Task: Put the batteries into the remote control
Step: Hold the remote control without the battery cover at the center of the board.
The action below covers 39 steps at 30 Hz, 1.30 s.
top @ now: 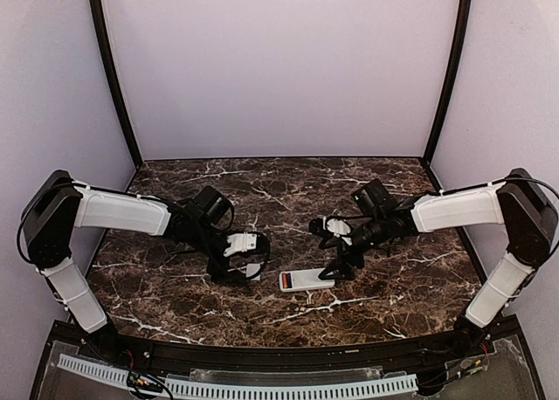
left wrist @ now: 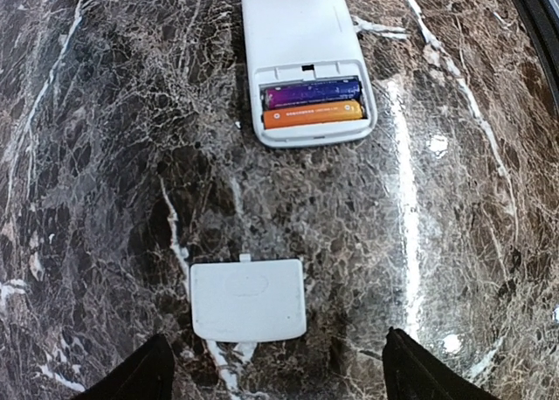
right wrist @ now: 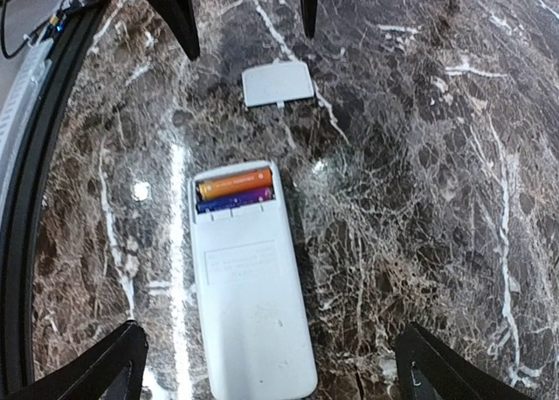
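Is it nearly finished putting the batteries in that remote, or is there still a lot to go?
Nearly done, it seems. Done: the orange battery and the blue battery lie side by side in the open compartment of the remote control, lying face down. In hand: nothing; both arms' jaws are open and empty. Left: the white cover plate lies apart on the table, probably to be fitted next.
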Available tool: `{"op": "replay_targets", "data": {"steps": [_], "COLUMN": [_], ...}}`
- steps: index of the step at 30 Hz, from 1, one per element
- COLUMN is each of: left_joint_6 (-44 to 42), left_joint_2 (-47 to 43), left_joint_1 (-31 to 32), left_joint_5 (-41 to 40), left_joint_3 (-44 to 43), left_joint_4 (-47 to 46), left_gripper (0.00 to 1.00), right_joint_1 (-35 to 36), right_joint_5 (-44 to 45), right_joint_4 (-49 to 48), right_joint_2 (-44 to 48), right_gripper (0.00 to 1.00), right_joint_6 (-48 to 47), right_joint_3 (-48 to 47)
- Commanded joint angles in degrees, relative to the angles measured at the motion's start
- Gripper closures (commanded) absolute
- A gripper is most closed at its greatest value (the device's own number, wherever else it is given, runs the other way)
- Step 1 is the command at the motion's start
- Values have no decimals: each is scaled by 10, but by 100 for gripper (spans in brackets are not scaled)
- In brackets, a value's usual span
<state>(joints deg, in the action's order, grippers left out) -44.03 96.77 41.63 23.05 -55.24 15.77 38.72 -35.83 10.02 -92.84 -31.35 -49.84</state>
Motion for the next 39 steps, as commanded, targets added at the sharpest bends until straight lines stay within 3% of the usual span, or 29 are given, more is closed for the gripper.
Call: {"op": "replay_targets", "data": {"steps": [1,11,25,33,39], "left_joint_6": [-21,-13,-9,-33,-53], "left_joint_2": [12,45,70,71,78], "left_joint_1": [-1,-1,-1,1,4], "left_joint_5": [21,3,-14,0,20], "left_joint_3": [0,-22,-43,-41,-46], "left_joint_4": [18,21,22,20,14], "left_gripper": [18,26,50,34,31], "right_joint_1": [9,43,57,58,61], "right_joint_5": [59,107,142,143,143], "right_joint_4": [64,82,70,70,74], "right_joint_2": [-20,-52,-74,-76,-79], "right_gripper": [1,3,12,18,21], "right_joint_6": [-36,-47,-65,-70,-70], "right_joint_3": [-25,-23,-14,-12,-15]}}
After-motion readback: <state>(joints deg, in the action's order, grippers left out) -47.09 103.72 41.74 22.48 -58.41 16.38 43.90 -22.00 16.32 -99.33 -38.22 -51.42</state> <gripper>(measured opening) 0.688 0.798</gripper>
